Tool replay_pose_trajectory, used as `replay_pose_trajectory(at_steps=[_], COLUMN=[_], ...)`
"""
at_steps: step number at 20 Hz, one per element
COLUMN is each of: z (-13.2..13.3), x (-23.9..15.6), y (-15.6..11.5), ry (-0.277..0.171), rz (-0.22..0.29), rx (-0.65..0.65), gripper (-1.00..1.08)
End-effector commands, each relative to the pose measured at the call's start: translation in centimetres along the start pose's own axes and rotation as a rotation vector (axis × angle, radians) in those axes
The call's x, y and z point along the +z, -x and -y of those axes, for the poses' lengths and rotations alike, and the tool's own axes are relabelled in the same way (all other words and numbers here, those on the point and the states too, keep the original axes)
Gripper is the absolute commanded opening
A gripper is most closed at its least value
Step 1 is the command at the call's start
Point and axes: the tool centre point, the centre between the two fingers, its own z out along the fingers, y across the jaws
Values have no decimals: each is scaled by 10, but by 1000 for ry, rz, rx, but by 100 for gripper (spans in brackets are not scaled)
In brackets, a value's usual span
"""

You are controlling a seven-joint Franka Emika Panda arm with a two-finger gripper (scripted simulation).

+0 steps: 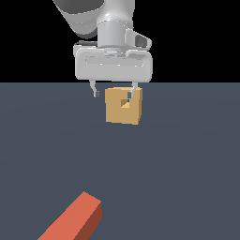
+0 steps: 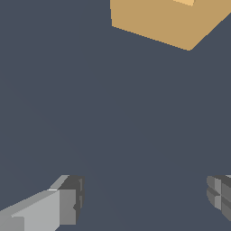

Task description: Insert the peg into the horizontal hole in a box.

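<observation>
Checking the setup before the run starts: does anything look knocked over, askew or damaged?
Nothing stands out. The tan box sits flat on the floor, its hole unblocked. The brick-red peg lies flat, apart from the box, running out of the exterior view. The pincer is open and holds nothing.
</observation>
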Motion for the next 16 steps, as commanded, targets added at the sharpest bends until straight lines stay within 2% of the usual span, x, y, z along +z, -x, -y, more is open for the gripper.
replay_pose_trajectory(at_steps=[1,4,8,12,16], z=[0,0,3,10,27], x=[0,2,9,22,41], y=[0,6,35,84,152], ry=[0,1,4,11,19], rz=[0,0,1,1,2], rx=[0,11,60,145,264], gripper=[100,100,100,100,100])
